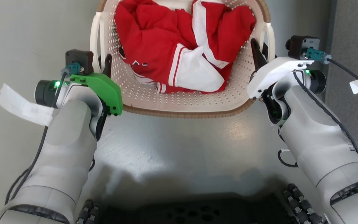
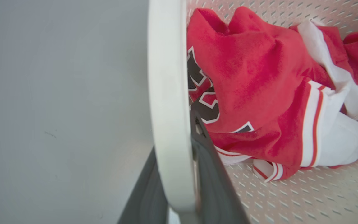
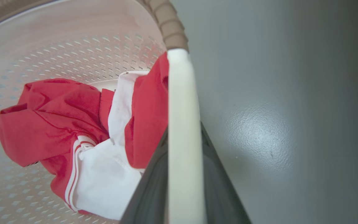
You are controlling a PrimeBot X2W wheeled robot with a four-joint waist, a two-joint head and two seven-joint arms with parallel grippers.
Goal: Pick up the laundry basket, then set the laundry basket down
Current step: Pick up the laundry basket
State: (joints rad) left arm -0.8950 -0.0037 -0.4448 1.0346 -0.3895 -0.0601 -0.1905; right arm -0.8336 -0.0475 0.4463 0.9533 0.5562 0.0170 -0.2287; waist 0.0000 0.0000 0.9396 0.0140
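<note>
Since both side handles sit between closed fingers, the reaching and grasping part of the job looks done. The laundry basket (image 1: 179, 99) lies straight ahead of the robot, between its two arms, over a grey floor (image 1: 179, 149), with a red and white garment (image 1: 179, 40) crumpled inside. The left gripper (image 1: 103, 62) has its dark fingers pressed on either side of the left handle (image 1: 95, 40), and the left wrist view shows that white bar pinched between them. The right gripper (image 1: 259, 49) pinches the right handle (image 1: 270, 34) in the same way, and its wrist view shows the bar running up between the two fingers. Whether the base is clear of the floor cannot be told from these views. Judged from this, the lift is either about to begin or under way, and the setting down is left to do.
</note>
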